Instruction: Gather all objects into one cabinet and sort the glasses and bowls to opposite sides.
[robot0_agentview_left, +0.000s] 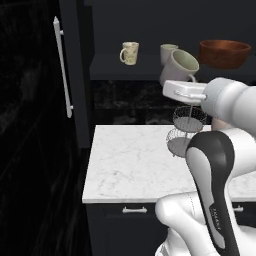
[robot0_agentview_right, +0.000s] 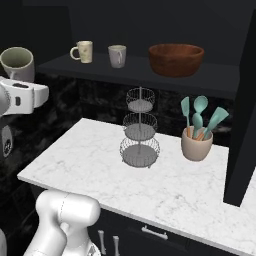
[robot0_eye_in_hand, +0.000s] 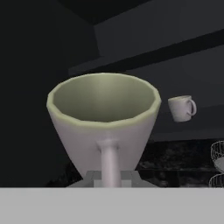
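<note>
My gripper (robot0_agentview_left: 191, 80) is shut on the handle of a plain pale grey mug (robot0_agentview_left: 179, 66), held tilted in the air in front of the cabinet shelf (robot0_agentview_left: 112, 67). The same mug (robot0_agentview_right: 17, 62) shows at the far left of the right base view, and in the hand view this mug (robot0_eye_in_hand: 103, 114) looms close above the gripper (robot0_eye_in_hand: 109, 177). On the shelf stand a cream mottled mug (robot0_agentview_left: 130, 52) (robot0_agentview_right: 83, 51), a second plain mug (robot0_agentview_left: 167, 52) (robot0_agentview_right: 117, 55) and the reddish-brown wooden bowl (robot0_agentview_left: 225, 53) (robot0_agentview_right: 176, 59) at the right.
The tall cabinet door (robot0_agentview_left: 30, 125) is shut at the left, its white bar handle (robot0_agentview_left: 63, 75) showing. On the marble counter (robot0_agentview_left: 130, 165) stand a tiered wire basket (robot0_agentview_right: 140, 131) and a beige pot of teal utensils (robot0_agentview_right: 197, 142). Drawers (robot0_agentview_left: 135, 210) lie below.
</note>
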